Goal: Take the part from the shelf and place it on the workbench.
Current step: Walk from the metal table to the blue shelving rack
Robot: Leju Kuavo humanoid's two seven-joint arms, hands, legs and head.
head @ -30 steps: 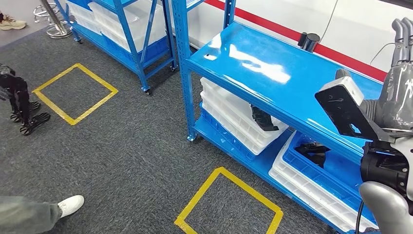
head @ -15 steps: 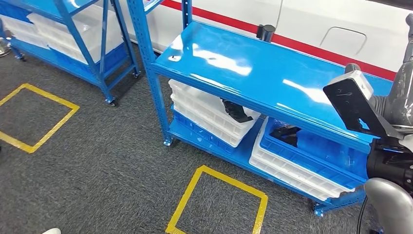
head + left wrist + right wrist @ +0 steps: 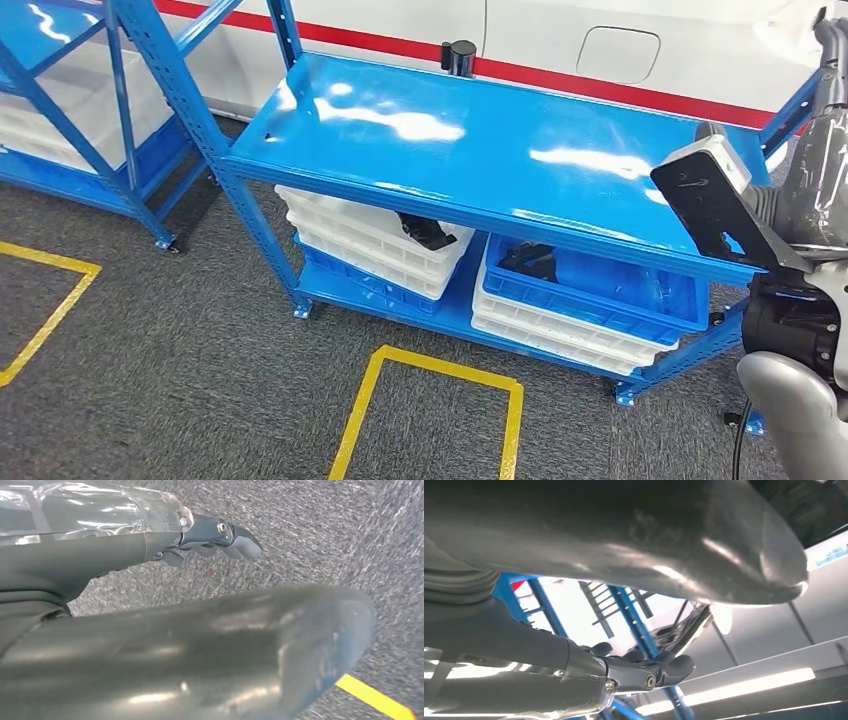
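A blue bench-like shelf (image 3: 480,140) stands ahead with a bare glossy top. On its lower level, a stack of white trays (image 3: 360,235) holds one black part (image 3: 425,232), and a blue tray (image 3: 600,295) holds another black part (image 3: 530,260). My right hand (image 3: 828,50) is raised at the far right, above the bench's end. In the right wrist view its fingers (image 3: 644,672) curl but hold nothing. My left hand (image 3: 215,535) hangs over the carpet with loose fingers and holds nothing.
A black cylinder (image 3: 459,56) stands at the bench's back edge. Another blue rack (image 3: 90,100) with white bins is at the left. A yellow taped square (image 3: 430,410) marks the grey carpet before the bench. A white wall with a red stripe (image 3: 600,80) runs behind.
The camera has swung round: the bench now sits in the middle of the view. The person's shoe and the black stand have left the picture. My right arm stays raised.
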